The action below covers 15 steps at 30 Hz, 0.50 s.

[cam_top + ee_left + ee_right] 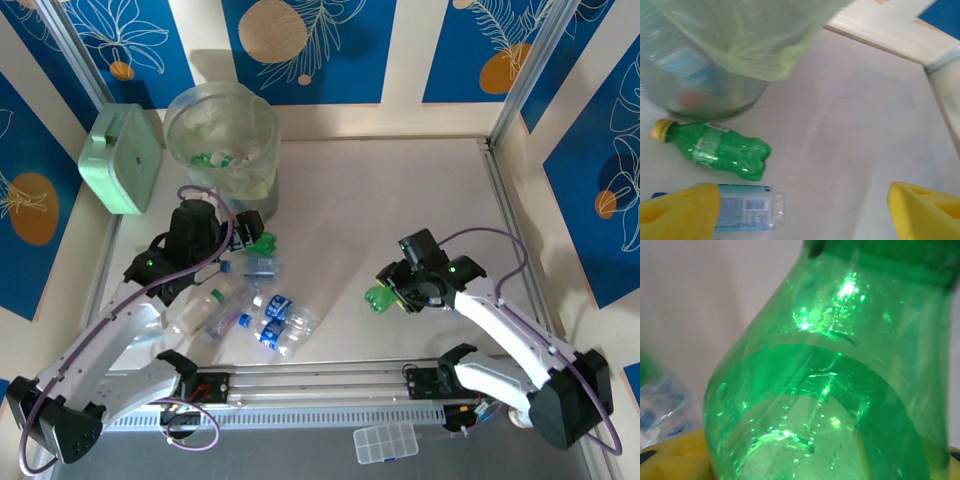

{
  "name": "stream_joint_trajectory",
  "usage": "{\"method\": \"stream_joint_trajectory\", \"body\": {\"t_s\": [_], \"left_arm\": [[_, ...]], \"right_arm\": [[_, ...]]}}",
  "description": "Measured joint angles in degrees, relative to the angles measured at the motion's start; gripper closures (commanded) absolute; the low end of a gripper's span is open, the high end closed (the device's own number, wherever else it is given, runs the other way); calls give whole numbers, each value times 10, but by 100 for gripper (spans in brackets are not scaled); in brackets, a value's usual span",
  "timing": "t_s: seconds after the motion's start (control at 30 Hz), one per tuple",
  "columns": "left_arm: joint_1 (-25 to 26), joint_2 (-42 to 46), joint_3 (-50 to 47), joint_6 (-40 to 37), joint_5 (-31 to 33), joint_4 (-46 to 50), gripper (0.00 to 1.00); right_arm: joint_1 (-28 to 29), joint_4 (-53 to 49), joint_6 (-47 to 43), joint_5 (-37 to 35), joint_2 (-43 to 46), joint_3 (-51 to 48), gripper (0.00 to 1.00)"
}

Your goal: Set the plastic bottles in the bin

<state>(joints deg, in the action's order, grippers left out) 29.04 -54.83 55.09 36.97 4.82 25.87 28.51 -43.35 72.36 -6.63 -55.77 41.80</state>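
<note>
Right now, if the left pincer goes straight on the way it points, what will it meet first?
Probably the bare table. The open left pincer aims down at that surface. The yellow-capped green bottle and the bin lie left of that line. Depth is unclear, so this is a guess.

Translucent green bottle (830,390) between yellow jaws

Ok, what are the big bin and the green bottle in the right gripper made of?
The bin: probably fine metal mesh, grey-green, dull finish; contents show blurrily through its wall. Its liner: filmy clear plastic, crinkled over the rim. The green bottle: clear green plastic, glossy, with sharp highlights and see-through walls.
</note>
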Motion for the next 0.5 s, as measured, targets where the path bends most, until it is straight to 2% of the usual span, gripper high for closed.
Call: {"method": "stream_joint_trajectory", "body": {"t_s": [0.17,0.5], "left_arm": [[0,32,0,-31,-105,-52,15],[0,-5,0,-39,-296,-171,17]], "right_arm": [[0,63,-110,28,72,7,64],[5,148,-295,148,80,63,69]]}}
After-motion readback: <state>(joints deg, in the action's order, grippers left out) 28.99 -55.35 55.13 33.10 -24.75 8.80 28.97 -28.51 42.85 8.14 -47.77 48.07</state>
